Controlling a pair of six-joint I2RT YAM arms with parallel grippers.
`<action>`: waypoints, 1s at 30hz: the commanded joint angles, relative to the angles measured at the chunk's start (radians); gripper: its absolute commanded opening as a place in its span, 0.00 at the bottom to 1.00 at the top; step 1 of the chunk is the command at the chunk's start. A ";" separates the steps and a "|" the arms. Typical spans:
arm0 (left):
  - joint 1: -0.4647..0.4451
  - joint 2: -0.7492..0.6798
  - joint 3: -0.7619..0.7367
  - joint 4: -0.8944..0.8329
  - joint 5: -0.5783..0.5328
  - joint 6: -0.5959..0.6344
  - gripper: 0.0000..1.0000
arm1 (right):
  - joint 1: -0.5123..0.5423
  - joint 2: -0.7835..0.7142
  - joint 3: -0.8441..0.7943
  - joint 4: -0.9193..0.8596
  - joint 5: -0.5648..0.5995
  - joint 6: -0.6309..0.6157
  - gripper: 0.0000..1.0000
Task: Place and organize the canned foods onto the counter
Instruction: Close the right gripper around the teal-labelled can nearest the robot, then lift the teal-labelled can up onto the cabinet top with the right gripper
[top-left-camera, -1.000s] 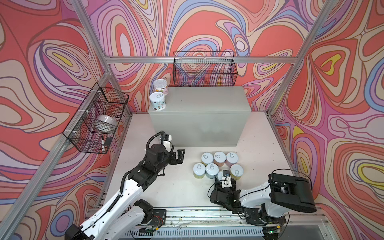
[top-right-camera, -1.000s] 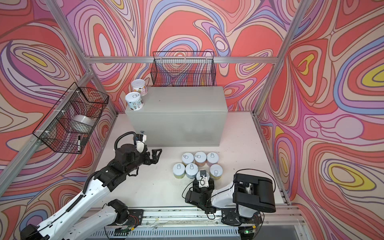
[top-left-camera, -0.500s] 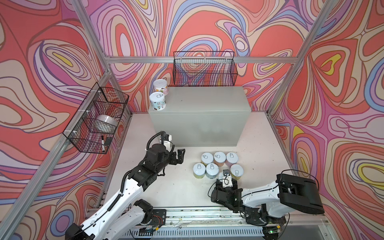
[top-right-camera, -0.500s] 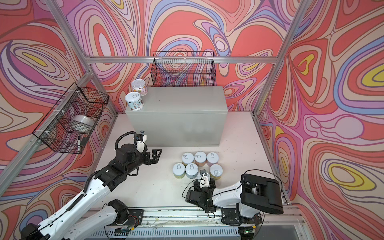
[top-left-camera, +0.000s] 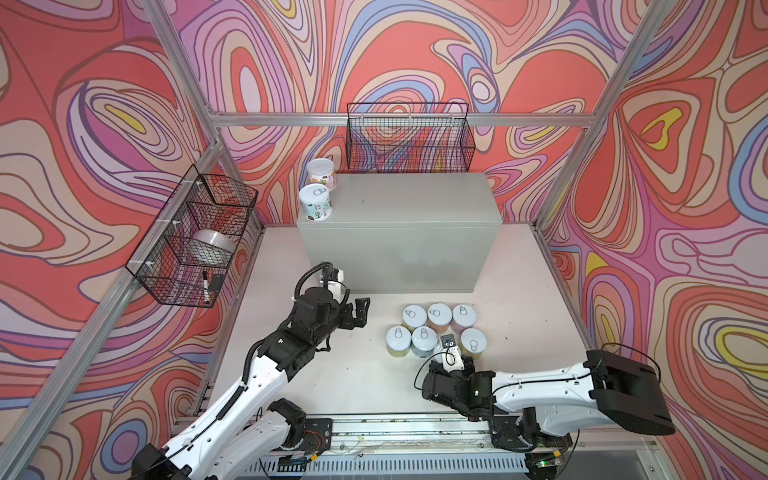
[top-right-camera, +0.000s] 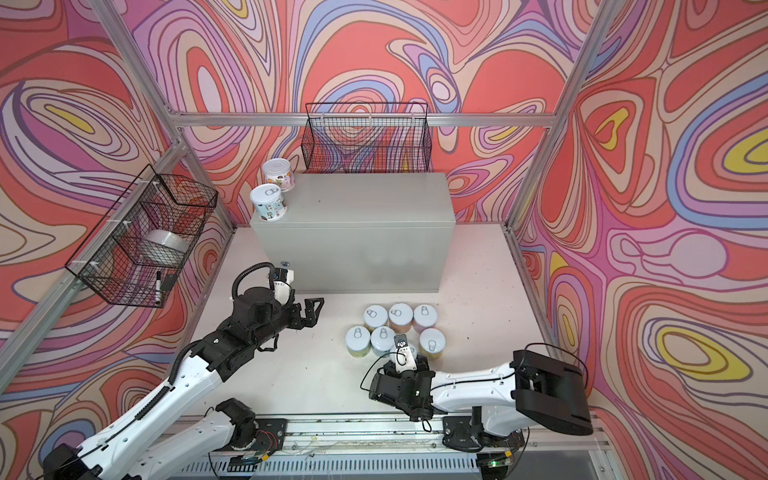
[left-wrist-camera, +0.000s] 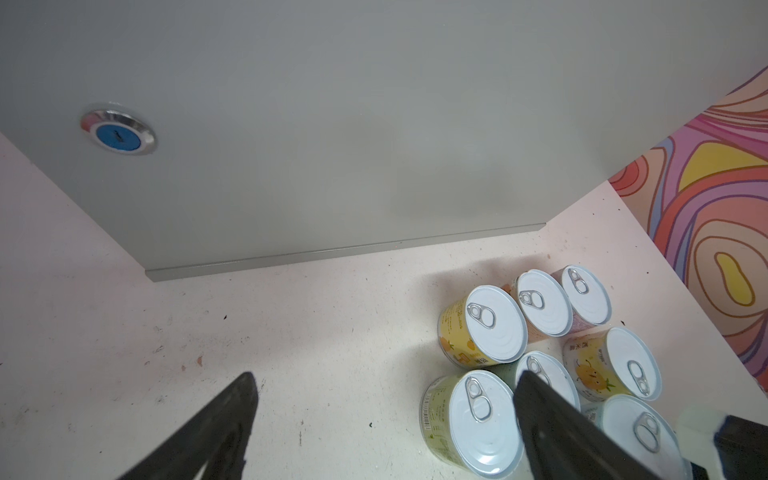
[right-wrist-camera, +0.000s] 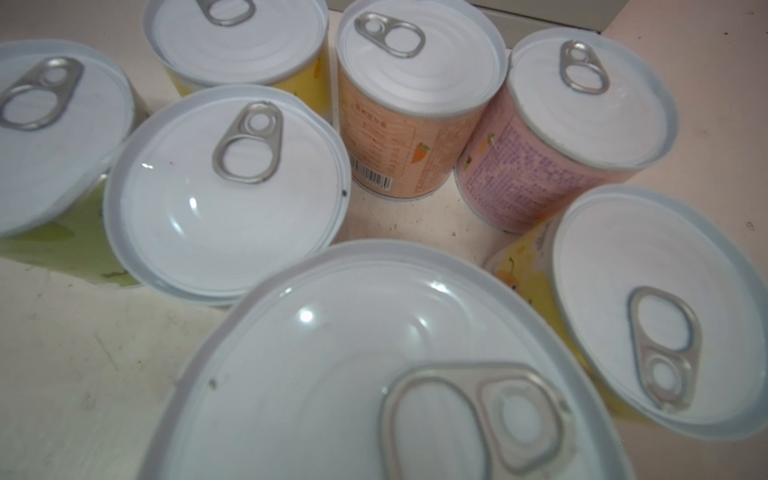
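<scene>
Two canned foods (top-left-camera: 316, 202) stand at the left end of the grey counter (top-left-camera: 399, 216) top. Several more cans (top-left-camera: 439, 314) cluster on the floor in front of it, also seen in the left wrist view as cans (left-wrist-camera: 494, 324). My left gripper (top-left-camera: 360, 313) hovers open and empty left of the cluster, its dark fingers (left-wrist-camera: 232, 415) spread. My right gripper (top-left-camera: 446, 358) is at the nearest can (right-wrist-camera: 332, 374), whose lid fills the right wrist view. The right fingers are hidden beneath the lid and under the wrist camera.
A black wire basket (top-left-camera: 191, 237) on the left wall holds a silver bowl and a marker. Another wire basket (top-left-camera: 409, 139) hangs behind the counter. The counter front carries a round blue lock (left-wrist-camera: 117, 133). Patterned walls enclose the pale floor.
The right arm's elbow has swung to the right and lower while its gripper stayed at the nearest can. The left arm has not moved.
</scene>
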 joint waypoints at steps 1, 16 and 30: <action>-0.005 0.011 0.017 0.011 -0.005 -0.008 0.97 | -0.011 -0.034 0.028 -0.032 -0.016 -0.055 0.00; -0.005 -0.015 0.030 -0.020 -0.033 -0.002 0.98 | -0.009 -0.085 0.089 -0.090 -0.052 -0.097 0.00; -0.005 -0.015 0.028 -0.060 -0.043 -0.022 0.99 | -0.003 -0.198 0.342 -0.189 -0.040 -0.275 0.00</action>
